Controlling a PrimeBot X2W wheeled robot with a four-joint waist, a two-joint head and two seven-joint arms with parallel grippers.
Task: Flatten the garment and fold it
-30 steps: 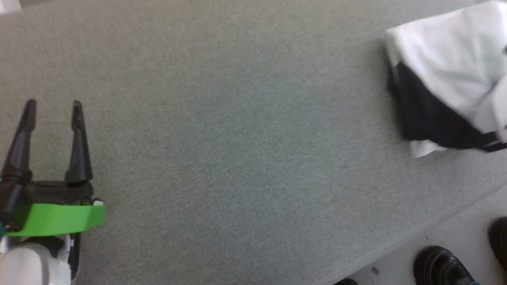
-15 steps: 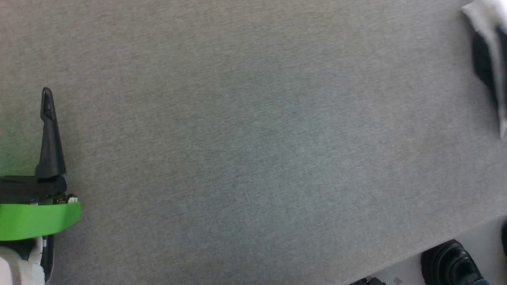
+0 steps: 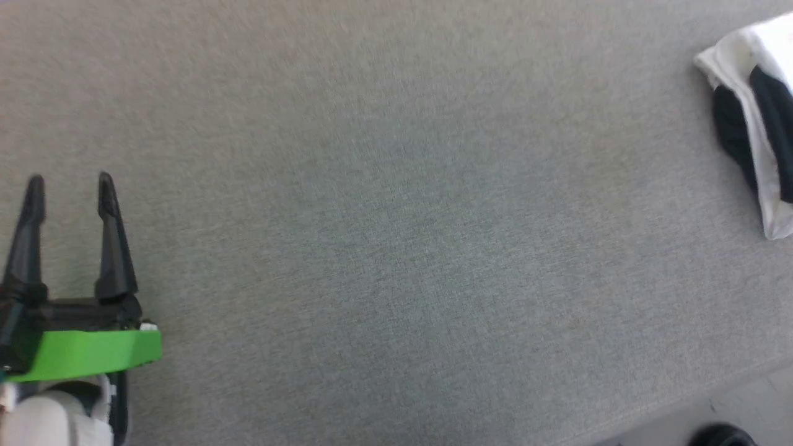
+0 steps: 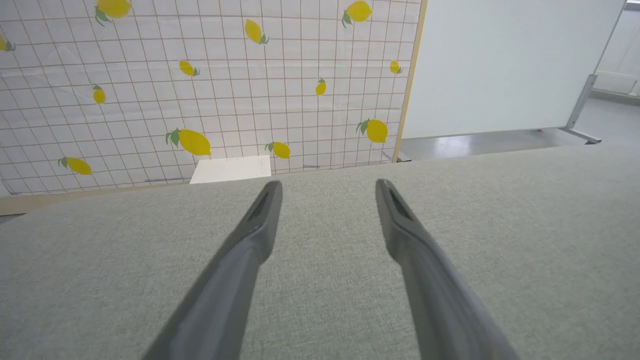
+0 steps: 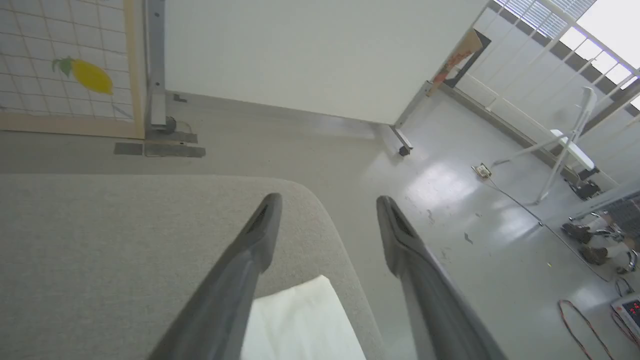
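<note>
Grey woven surface (image 3: pixel 396 248), flat, one corner rounded. Garment (image 3: pixel 737 59) lies folded at the surface's right edge, soft white folds over black. Right hand (image 5: pixel 328 200) hangs above the white cloth, fingers wide, gripping nothing. Left hand (image 3: pixel 70 179) wide, empty, well apart from garment. Lemon-print grid screen (image 4: pixel 150 100) and glossy floor (image 5: pixel 450 200) beyond. Dark shoe (image 3: pixel 722 435) by the near edge.

Left tool (image 3: pixel 70 179): two long tapered black fingers (image 3: pixel 114 248), black base (image 3: pixel 74 310), bright green band (image 3: pixel 87 353), white forearm (image 3: pixel 43 421).
</note>
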